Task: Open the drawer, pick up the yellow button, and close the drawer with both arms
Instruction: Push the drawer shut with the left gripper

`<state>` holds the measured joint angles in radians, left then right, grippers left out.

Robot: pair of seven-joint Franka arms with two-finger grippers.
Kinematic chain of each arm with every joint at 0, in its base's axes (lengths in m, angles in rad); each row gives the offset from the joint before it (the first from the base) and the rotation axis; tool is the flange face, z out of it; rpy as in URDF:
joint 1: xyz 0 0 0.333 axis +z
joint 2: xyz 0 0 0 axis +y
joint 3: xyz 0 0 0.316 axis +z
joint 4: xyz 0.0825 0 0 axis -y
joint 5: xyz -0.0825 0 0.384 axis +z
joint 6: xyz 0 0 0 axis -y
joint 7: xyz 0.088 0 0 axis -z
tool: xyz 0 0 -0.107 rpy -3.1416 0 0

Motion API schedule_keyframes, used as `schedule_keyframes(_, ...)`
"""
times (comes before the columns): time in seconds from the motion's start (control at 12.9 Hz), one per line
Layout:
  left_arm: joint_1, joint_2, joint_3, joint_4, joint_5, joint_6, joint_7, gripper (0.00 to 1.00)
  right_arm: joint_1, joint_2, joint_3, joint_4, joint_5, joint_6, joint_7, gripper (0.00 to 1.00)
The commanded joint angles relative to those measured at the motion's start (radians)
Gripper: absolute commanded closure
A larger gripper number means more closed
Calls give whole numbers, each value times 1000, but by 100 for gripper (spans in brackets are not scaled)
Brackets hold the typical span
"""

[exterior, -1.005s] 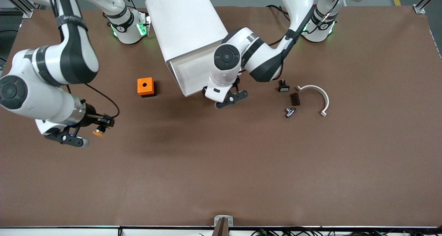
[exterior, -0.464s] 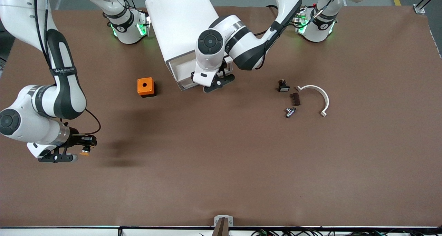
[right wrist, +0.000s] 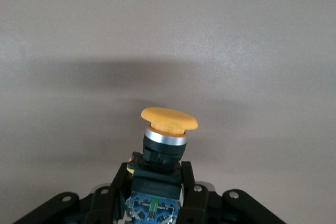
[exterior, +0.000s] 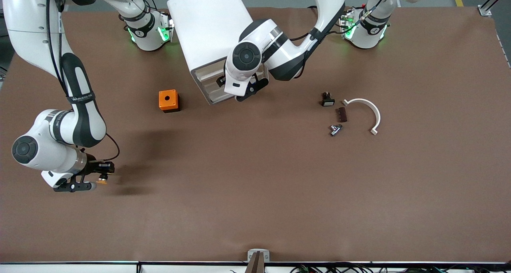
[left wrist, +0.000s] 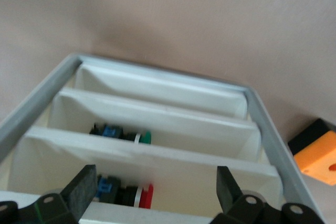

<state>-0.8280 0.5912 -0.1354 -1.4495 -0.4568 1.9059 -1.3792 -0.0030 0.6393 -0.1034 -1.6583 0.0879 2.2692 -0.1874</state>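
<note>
Left gripper (exterior: 244,90): fingers spread, empty, at the drawer (exterior: 213,85) front, near the table's robot-side edge; should push squarely until flush. Right gripper (exterior: 96,180): clamped on the button (exterior: 102,181), low over the right arm's end; should keep its grip.

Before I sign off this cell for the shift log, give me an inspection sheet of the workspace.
Surface: brown table, bare toward the front camera.
Job's things: drawer pushed into white cabinet; button held by right gripper.
Clutter: orange cube; small black-and-white part, dark block, metal fitting, white curved piece toward the left arm's end.
Grippers: left gripper open at the cabinet's front; right gripper shut on button, low over table.
Cables: black cable loops at right wrist.
Surroundings: grey floor with a yellow line, metal frame rails.
</note>
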Motion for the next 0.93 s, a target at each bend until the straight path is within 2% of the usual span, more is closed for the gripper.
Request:
schedule_keyframes(0.0,-3,-25,-9,-48,-104,16,-27,0,-23,28,19,12,3,39,-20,100)
schedule_keyframes(0.46,13,-39,-6,-71,-122,16,-5,0,-41,83,19,14,3,138,-67,99)
schedule_keyframes(0.62,48,-65,5,-66,-71,15,2,0,-41,91,19,14,3,144,-67,99)
schedule_keyframes(0.77,102,-102,3,-46,33,9,5,0,-41,100,19,14,3,162,-66,98)
schedule_keyframes(0.85,136,-126,3,-29,88,-1,34,1,-40,102,19,15,3,164,-64,82)
